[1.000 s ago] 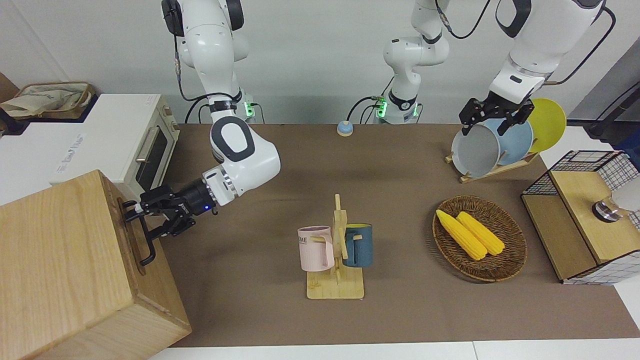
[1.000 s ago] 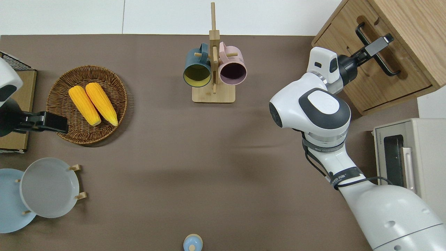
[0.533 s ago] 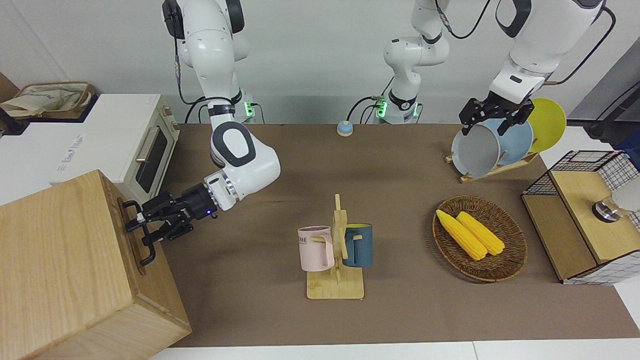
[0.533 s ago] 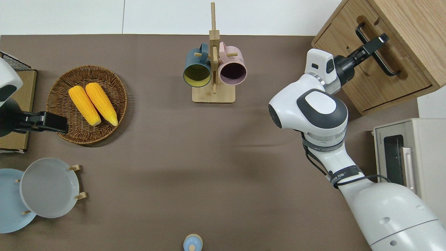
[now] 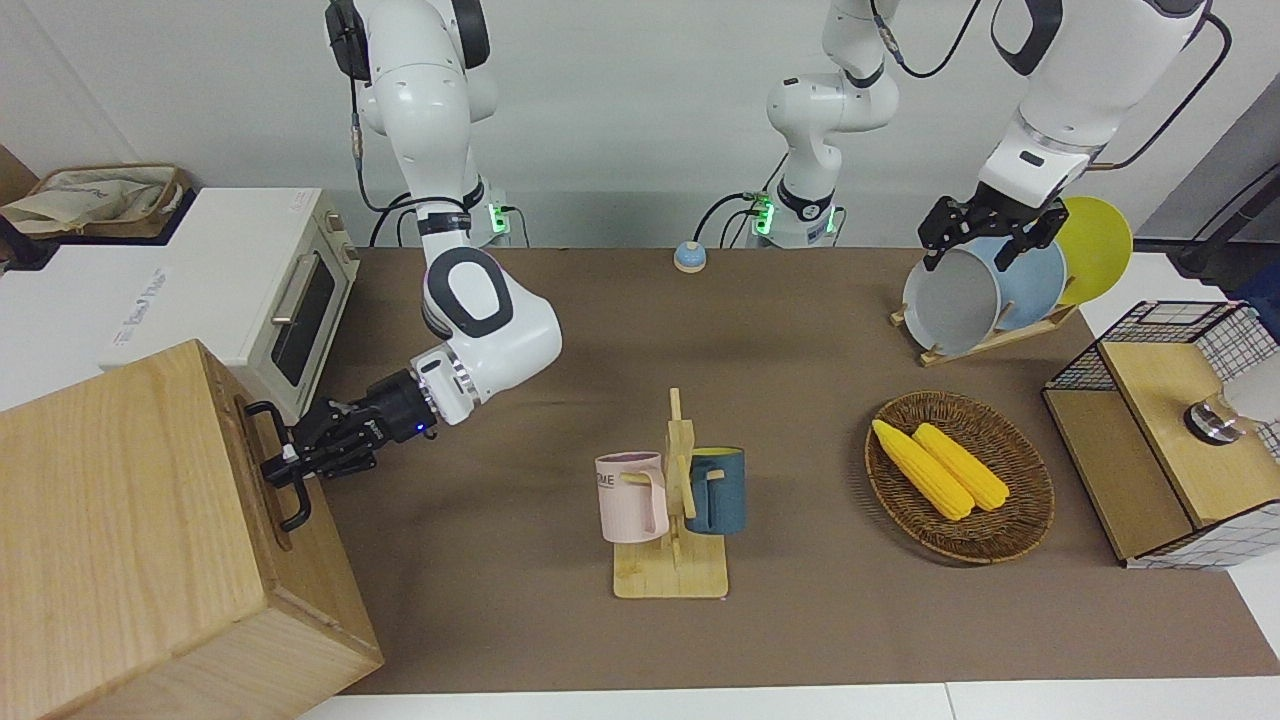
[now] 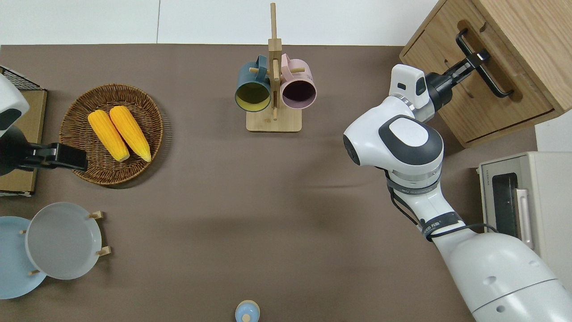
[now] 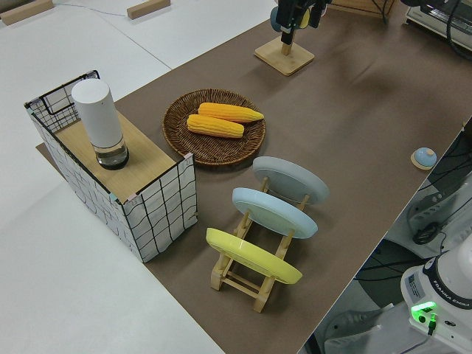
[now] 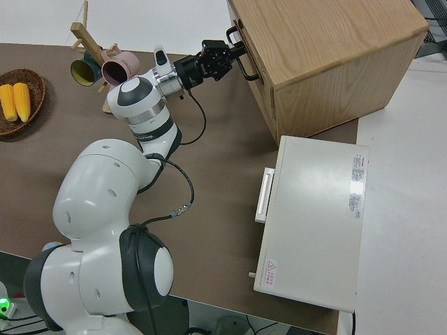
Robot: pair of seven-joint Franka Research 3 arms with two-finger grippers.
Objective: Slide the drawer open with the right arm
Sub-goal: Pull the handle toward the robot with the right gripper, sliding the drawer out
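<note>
The light-wood cabinet [image 5: 120,520] stands at the right arm's end of the table. Its drawer [image 6: 491,105] is closed flush with the front. The black loop handle [image 5: 292,510] also shows in the overhead view [image 6: 497,84] and the right side view [image 8: 248,70]. My right gripper [image 5: 284,462], with a blue light in its wrist, reaches level at the handle and is shut on its bar; it also shows in the overhead view [image 6: 481,57] and the right side view [image 8: 230,54]. My left arm is parked, its gripper [image 5: 985,240] open.
A white toaster oven [image 5: 230,280] stands beside the cabinet, nearer to the robots. A mug rack [image 5: 672,500] with two mugs is mid-table. A basket with corn [image 5: 960,475], a plate rack [image 5: 990,290] and a wire-mesh cabinet [image 5: 1170,430] are toward the left arm's end.
My right gripper slid along the handle, away from the robots, and its spread fingers closed on the bar. The drawer has not visibly moved. The left arm stayed still.
</note>
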